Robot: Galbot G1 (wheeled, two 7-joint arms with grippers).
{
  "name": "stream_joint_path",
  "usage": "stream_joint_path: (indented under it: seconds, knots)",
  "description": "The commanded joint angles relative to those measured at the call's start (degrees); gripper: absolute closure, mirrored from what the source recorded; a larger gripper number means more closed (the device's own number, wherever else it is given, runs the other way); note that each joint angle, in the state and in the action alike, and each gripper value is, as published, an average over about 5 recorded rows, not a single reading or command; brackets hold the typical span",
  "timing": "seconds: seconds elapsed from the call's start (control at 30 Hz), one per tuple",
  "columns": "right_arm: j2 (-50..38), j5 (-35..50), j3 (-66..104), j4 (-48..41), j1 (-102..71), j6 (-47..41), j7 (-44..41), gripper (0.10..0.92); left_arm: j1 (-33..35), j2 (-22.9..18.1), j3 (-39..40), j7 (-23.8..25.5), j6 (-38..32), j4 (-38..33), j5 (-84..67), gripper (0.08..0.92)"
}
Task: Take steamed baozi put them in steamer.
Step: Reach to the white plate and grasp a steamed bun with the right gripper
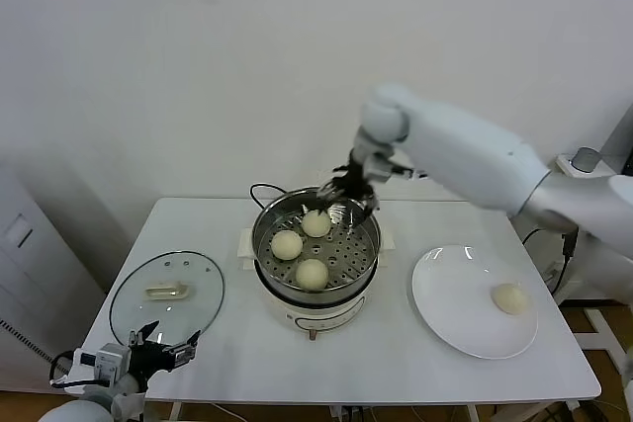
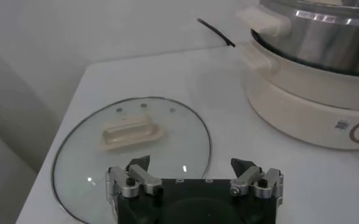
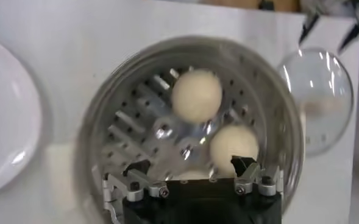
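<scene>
Last baozi (image 1: 509, 297) on the right plate (image 1: 445, 315): soft, light, easily dented; grip its sides gently. Right gripper (image 1: 348, 192) hangs over the steamer (image 1: 368, 256), jaws wide, empty; left gripper (image 1: 163, 351) parked near-left, jaws wide, empty.

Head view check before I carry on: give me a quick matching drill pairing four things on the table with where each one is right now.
Things:
1. glass lid
2. lone baozi
3. right claw
4. left claw

Places:
A. on the white plate, on the robot's right
B. over the far rim of the steamer, open, holding nothing
C. flat on the table, to the left of the steamer
D. low at the near left edge of the table, open, by the lid

Pairs: 1-C, 2-A, 3-B, 4-D
</scene>
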Motion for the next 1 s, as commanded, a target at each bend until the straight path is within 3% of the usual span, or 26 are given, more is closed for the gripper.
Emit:
stream_joint_path:
  seconds: [0.03, 0.53, 1.0]
  knots:
    - [-11.3, 11.7, -5.1, -9.9, 4.9, -26.0, -3.2, 0.203, -0.1, 0.0, 0.0, 0.0, 0.1, 0.0, -0.1, 0.177]
    - [-25.9, 12.4, -9.7, -9.0, -0.8, -32.8, -3.4, 0.203, -0.4, 0.0, -0.3, -0.1, 0.3, -0.4, -0.4, 0.177]
    - [-30.1, 5.0, -2.2, -9.4, -13.3, -33.1, 1.3, 0.203, -0.4, -0.4, -0.1, -0.1, 0.3, -0.6, -0.4, 0.177]
